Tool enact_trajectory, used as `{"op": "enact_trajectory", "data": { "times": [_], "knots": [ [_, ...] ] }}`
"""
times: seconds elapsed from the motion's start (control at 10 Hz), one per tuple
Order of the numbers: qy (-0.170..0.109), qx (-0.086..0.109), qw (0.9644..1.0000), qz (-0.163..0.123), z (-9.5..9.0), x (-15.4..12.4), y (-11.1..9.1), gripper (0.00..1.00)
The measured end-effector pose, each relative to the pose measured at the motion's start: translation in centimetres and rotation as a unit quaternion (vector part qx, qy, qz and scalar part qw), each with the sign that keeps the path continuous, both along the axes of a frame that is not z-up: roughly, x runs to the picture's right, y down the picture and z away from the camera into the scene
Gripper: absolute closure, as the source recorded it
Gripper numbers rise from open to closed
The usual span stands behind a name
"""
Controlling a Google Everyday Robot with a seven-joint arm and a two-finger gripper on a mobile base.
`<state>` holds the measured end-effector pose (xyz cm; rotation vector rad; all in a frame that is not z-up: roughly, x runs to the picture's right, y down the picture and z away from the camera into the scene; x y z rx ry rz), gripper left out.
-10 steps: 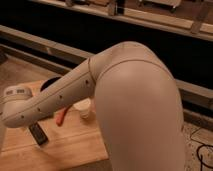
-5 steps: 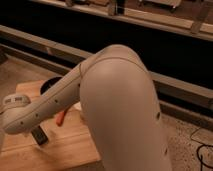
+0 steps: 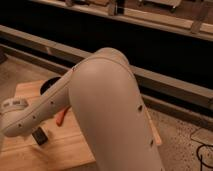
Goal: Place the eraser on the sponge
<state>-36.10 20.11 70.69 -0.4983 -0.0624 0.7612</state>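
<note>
Fingers: hidden from me behind my own wrist (image 3: 14, 116); I judge them spread wide with nothing between them, since the eraser (image 3: 40, 136) lies on the wood and not in my gripper.
Gripper place: at the end of my forearm, low over the left part of the table (image 3: 65, 150), out of sight beneath the wrist.
Arm: my elbow (image 3: 107, 100) fills the middle of the view and hides much of the tabletop.
Eraser place: a small dark flat block, lying askew on the table just under my forearm and near the wrist; whether I touch it I cannot tell.
Sponge: I see no blue-grey pad anywhere; if it is on this table, my arm covers it.
Bowl (image 3: 49, 85): a round black rim showing behind my forearm at the table's far side.
Orange stick (image 3: 61, 118): on the wood, just beside my forearm, apart from the eraser.
Step in hand: by my reading, closing in on the eraser, as it rests on bare wood with no pad showing under it.
Next move calls for: bringing the spread fingers down on either side of the flat block, square to its narrow width, and finding the sponge before any carry.
</note>
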Motion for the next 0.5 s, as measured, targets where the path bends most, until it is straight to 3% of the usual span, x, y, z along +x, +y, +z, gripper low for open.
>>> {"op": "enact_trajectory", "data": {
  "times": [0.5],
  "knots": [
    [0.007,-0.014,0.9999,0.004,0.86,-0.32,0.42,0.35]
  ]
}}
